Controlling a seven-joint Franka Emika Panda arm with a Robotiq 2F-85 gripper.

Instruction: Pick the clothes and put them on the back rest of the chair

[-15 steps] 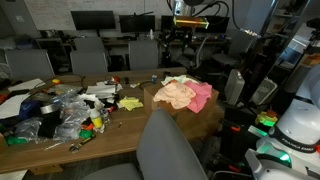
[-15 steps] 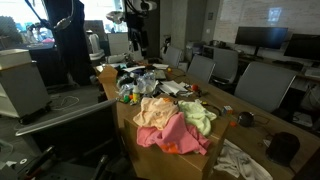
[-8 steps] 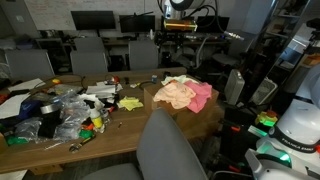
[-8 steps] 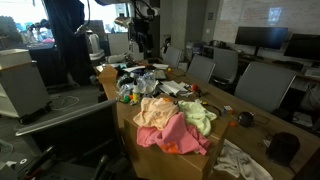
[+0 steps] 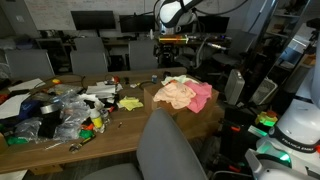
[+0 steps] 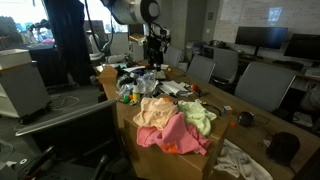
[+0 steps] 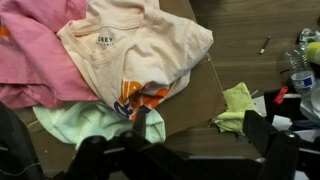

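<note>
A long brown wooden table (image 5: 120,138) runs through the middle of an office room. Small grey chairs (image 5: 90,60) with upright backs stand along its far side. Behind them, dark monitors (image 5: 92,20) sit in a row on desks. In an exterior view the wall (image 6: 250,12) is pale and the floor (image 6: 65,100) grey. The light is even and soft.

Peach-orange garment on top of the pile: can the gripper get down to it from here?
Probably yes. The gripper hangs open above the table, and the peach-orange garment lies uppermost on the pink garment and the pale green garment, with nothing covering it.
</note>
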